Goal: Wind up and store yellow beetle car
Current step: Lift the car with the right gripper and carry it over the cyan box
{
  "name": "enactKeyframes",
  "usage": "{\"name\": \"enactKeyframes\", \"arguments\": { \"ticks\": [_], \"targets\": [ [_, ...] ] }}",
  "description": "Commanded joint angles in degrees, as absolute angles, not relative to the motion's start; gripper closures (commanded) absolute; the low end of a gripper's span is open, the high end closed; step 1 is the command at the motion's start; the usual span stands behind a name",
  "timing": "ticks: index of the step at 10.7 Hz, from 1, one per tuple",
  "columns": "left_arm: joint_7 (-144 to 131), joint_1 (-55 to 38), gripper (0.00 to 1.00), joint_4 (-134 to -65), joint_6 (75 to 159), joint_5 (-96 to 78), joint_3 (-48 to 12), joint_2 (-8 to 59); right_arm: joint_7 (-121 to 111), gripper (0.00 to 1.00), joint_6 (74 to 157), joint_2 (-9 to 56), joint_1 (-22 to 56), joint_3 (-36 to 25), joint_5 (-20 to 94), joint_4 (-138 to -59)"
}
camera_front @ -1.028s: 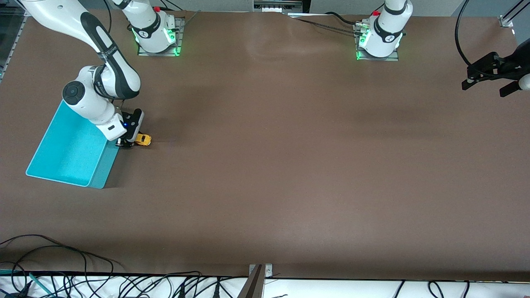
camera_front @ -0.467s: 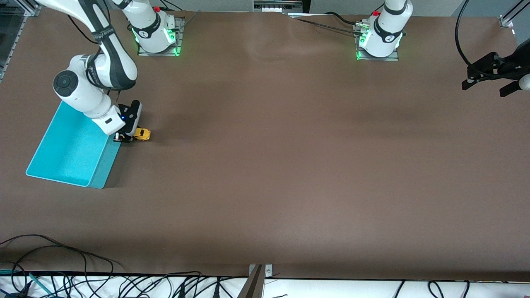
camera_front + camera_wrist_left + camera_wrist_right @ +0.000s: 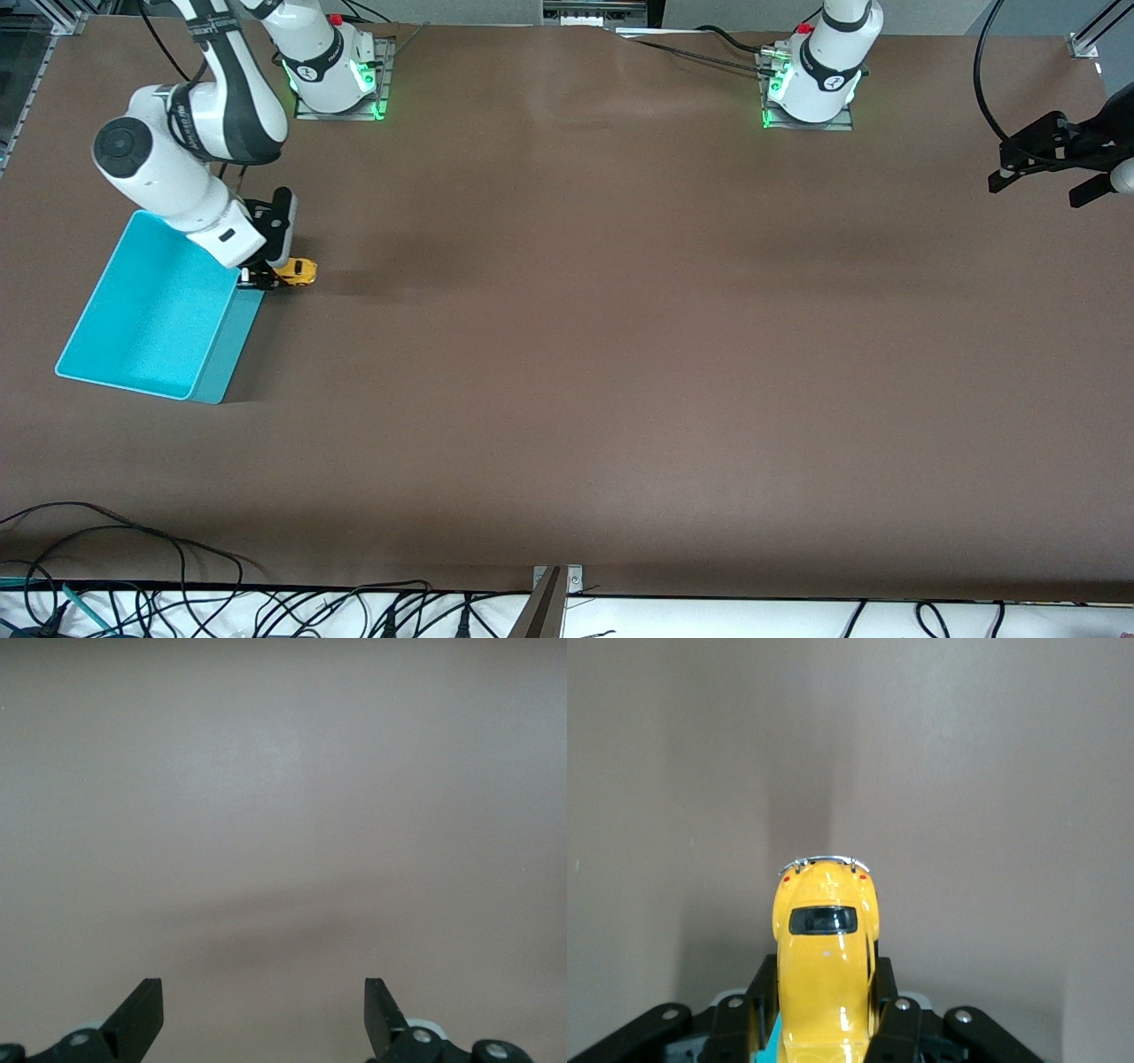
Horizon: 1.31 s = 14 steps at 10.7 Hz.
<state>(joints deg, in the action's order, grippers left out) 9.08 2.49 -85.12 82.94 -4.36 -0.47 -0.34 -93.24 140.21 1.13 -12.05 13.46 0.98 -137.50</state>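
the bin [image 3: 142,310] sits at the right arm's end of the table, and the right gripper [image 3: 263,277] is over its edge, toward the car side. its fingers [image 3: 893,1028] are pinching the car [image 3: 295,271] by the flanks, one pad each side of the body, tail end poking out toward the table middle. the wrist view shows the car [image 3: 826,966] gripped square along its length.

handling-wise it looks like a small, light, hard-shelled toy with glossy paint, so probably slippery. the flat-ish sides above the wheels seem the sane place to hold it, not the rounded roof. a squeeze too high could pop it out.

the left gripper [image 3: 1045,168] waits at the other end, fingers spread, nothing in them.
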Motion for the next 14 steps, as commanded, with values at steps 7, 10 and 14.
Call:
{"name": "enactKeyframes", "arguments": {
  "ticks": [7,10,14],
  "targets": [
    [9.0,2.6,0.00,-83.8,81.7,-5.1,-0.4,-0.3,-129.6,1.00,129.1,2.3,-29.4,14.2,0.4,-132.0],
    [9.0,2.6,0.00,-83.8,81.7,-5.1,-0.4,-0.3,-138.2,1.00,132.9,5.6,-34.4,14.2,-2.6,-132.2],
    [9.0,2.6,0.00,-83.8,81.7,-5.1,-0.4,-0.3,-147.9,1.00,140.3,11.2,-39.2,14.2,-2.8,-132.3]
  ]
}}
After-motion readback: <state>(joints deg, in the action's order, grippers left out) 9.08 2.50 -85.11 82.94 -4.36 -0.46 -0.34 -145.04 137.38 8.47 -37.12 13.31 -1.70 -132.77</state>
